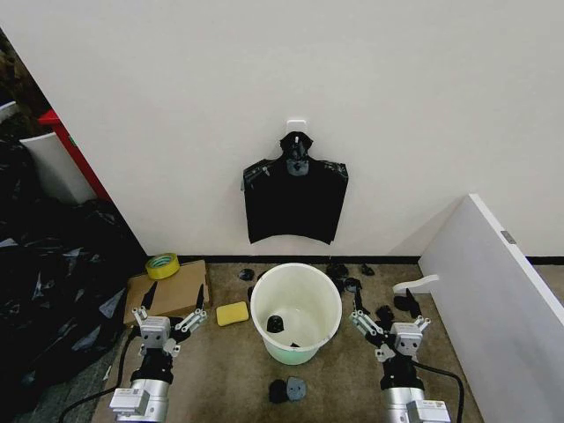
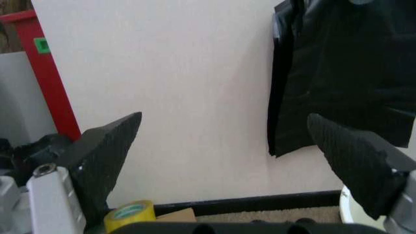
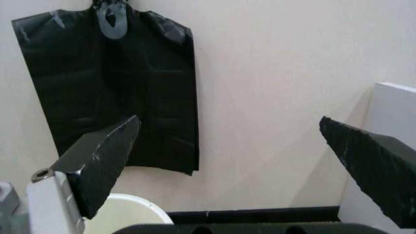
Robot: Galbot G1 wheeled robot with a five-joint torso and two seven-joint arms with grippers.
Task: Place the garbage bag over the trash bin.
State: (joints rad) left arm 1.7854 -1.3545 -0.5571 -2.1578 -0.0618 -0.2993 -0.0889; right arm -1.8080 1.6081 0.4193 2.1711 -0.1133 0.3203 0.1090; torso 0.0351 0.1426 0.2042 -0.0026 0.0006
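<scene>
Left gripper [image 1: 174, 308]: you have it raised at the near left, beside the cardboard box [image 1: 167, 289]. Its jaws stand wide apart and hold nothing.
Right gripper [image 1: 385, 317]: you have it raised at the near right, level with the left one. Its jaws are likewise spread wide and empty.
Bin [image 1: 296, 308]: it stands upright on the floor between your two grippers, apart from both. Its rim is bare, with no liner over it. Small dark scraps lie at its bottom.
Floor clutter: a yellow sponge [image 1: 233, 313] lies just left of the bin, a tape roll [image 1: 162, 264] sits on the box, and black scraps lie around the bin.
Bag [image 1: 294, 196]: it hangs flat from a wall hook [image 1: 297, 126], above and behind the bin, well apart from both grippers.
Progress: by my judgement, nothing is done yet. You have still to take the bag off the hook, open it and fit it over the rim.
</scene>
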